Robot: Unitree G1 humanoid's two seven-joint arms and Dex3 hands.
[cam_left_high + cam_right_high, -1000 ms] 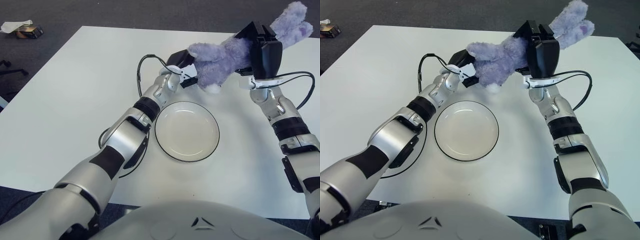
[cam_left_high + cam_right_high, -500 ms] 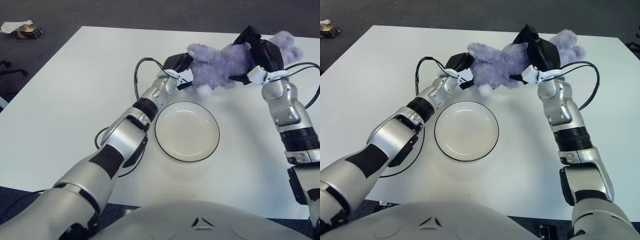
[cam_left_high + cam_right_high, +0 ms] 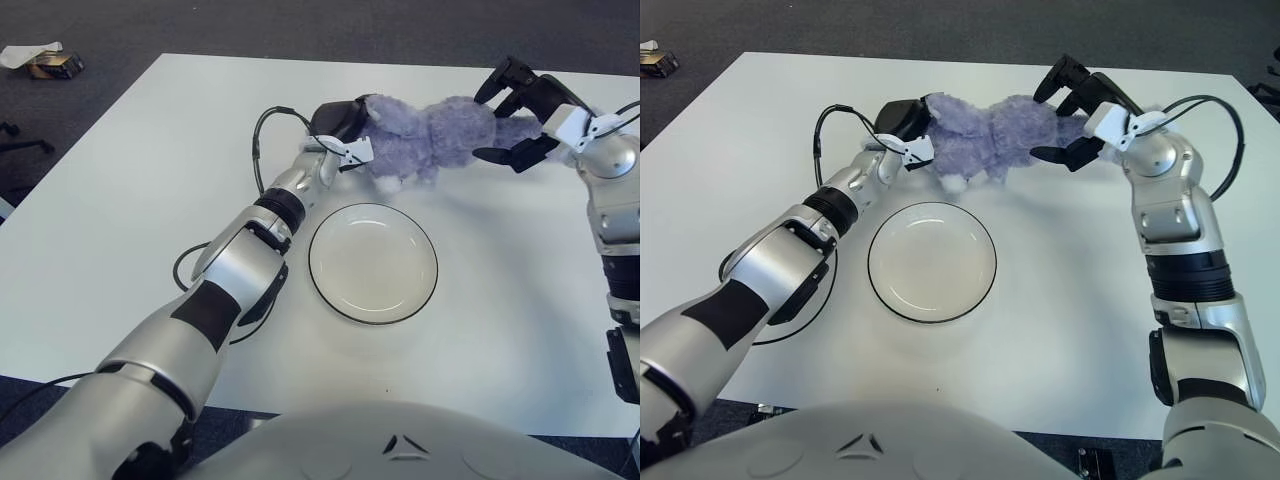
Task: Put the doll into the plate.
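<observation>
Item: doll (image 3: 425,140), purple plush. Position: far side of the white worktop (image 3: 120,200), lying across it, just beyond the far rim of the plate (image 3: 373,262). Whether it rests fully on the surface or is partly held up cannot be told. Long axis: left to right, roughly parallel to the far edge.

Left robot hand (image 3: 335,125): at the doll's left end, fingers closed on the plush.

Right robot hand (image 3: 525,105): at the doll's right end, fingers spread around it, gripping nothing; contact with the plush is not clear.

Plate: white with a dark rim, nothing in it, near of the doll and slightly left of its middle.

Governing relation: the plate lies directly nearward of the doll; the left hand is the nearer and the only one holding.

Markings: no brand, label or legible writing visible on any item.
</observation>
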